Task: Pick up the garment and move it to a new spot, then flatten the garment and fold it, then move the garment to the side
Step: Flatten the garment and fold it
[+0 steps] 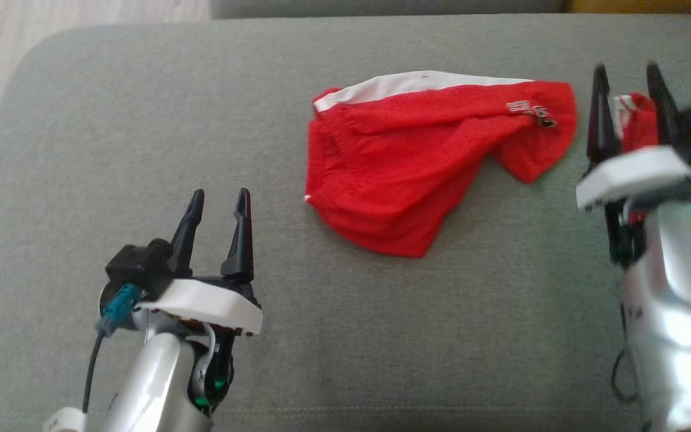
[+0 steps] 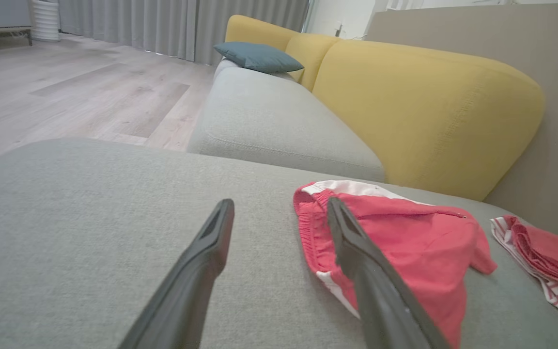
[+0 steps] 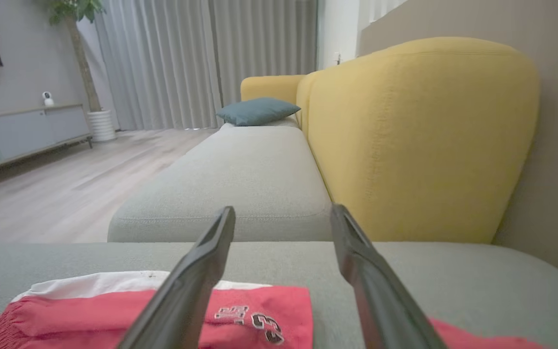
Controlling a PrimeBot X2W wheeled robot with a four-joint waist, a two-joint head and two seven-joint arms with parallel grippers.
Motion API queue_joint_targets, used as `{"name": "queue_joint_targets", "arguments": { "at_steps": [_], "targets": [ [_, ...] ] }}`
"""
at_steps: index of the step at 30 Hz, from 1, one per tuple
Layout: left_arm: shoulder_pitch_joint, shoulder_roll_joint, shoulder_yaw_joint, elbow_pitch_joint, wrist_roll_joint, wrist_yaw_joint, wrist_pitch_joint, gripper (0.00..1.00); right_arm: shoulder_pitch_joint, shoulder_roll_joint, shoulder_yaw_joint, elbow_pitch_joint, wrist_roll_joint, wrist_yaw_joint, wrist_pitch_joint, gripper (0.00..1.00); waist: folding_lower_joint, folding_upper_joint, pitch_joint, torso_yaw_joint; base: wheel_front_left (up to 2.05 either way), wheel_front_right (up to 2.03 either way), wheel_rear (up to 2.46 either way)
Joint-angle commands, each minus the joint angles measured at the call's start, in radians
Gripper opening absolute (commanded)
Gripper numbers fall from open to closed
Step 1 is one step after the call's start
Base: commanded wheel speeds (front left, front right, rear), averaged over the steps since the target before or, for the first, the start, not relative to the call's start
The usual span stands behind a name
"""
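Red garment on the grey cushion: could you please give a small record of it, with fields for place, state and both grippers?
garment: red shorts, white band along the far edge
state: loose and crumpled, not folded
surface: grey cushion
left gripper: open, empty, apart from the shorts
right gripper: open, empty, near the shorts' right end
other cloth: second red-and-white piece, further right

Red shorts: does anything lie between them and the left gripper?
Nothing visible does. Just bare grey cushion separates the open left gripper from the shorts. The other red garment lies beyond them, by the right gripper.
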Motion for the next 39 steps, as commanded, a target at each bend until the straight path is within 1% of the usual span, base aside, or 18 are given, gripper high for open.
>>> {"name": "queue_joint_targets", "arguments": {
  "at_steps": [1,5,8,10,14,21,27,31,34,36,39],
  "targets": [
    [-0.037,0.008,0.031,-0.04,-0.005,-0.003,-0.005,1.0,0.036,0.025,0.014,-0.085,0.031,0.007,-0.01,1.0,0.0,0.0,-0.022,-0.035,0.0,0.0,0.0],
    [-0.03,0.008,0.026,-0.048,-0.012,-0.002,-0.005,1.0,0.207,0.04,0.046,-0.255,0.09,0.007,-0.011,1.0,0.0,0.0,-0.036,-0.077,0.0,0.0,0.0],
    [-0.026,0.008,0.024,-0.05,-0.014,-0.002,-0.005,1.0,0.333,0.043,0.089,-0.358,0.148,0.007,-0.011,1.0,0.0,0.0,-0.039,-0.106,0.0,0.0,0.0],
    [-0.023,0.008,0.026,-0.052,-0.017,0.0,-0.005,1.0,0.4,0.044,0.123,-0.412,0.198,0.007,-0.011,1.0,0.0,0.0,-0.036,-0.124,0.0,0.0,0.0],
    [-0.03,0.008,0.026,-0.047,-0.011,-0.006,-0.005,1.0,0.478,0.044,0.149,-0.473,0.229,0.007,-0.011,1.0,0.0,0.0,-0.028,-0.15,0.0,0.0,0.0],
    [-0.05,0.008,0.028,-0.029,0.0,-0.015,-0.005,1.0,0.488,0.044,0.154,-0.507,0.242,0.007,-0.011,1.0,0.0,0.0,-0.016,-0.179,0.0,0.0,0.0],
    [-0.125,0.008,0.038,0.059,-0.019,-0.015,-0.004,1.0,0.475,0.044,0.168,-0.511,0.254,0.007,-0.011,1.0,0.0,0.0,0.013,-0.211,0.0,0.0,0.0],
    [-0.244,0.019,0.064,0.177,-0.042,-0.007,0.061,1.0,0.465,0.044,0.185,-0.513,0.266,0.007,-0.011,1.0,0.0,0.0,0.049,-0.242,0.0,0.0,0.0],
    [-0.346,0.034,0.089,0.275,-0.067,-0.002,0.132,1.0,0.456,0.044,0.187,-0.518,0.275,0.007,-0.011,1.0,0.0,0.0,0.082,-0.265,0.0,0.0,0.0],
    [-0.413,0.055,0.088,0.338,-0.06,-0.001,0.171,1.0,0.449,0.044,0.19,-0.523,0.28,0.007,-0.011,1.0,0.0,0.0,0.103,-0.277,0.0,0.0,0.0],
    [-0.496,0.078,0.089,0.432,-0.051,0.013,0.218,1.0,0.439,0.044,0.2,-0.528,0.286,0.007,-0.011,1.0,0.0,0.0,0.128,-0.294,0.0,0.0,0.0]
  ]
}}
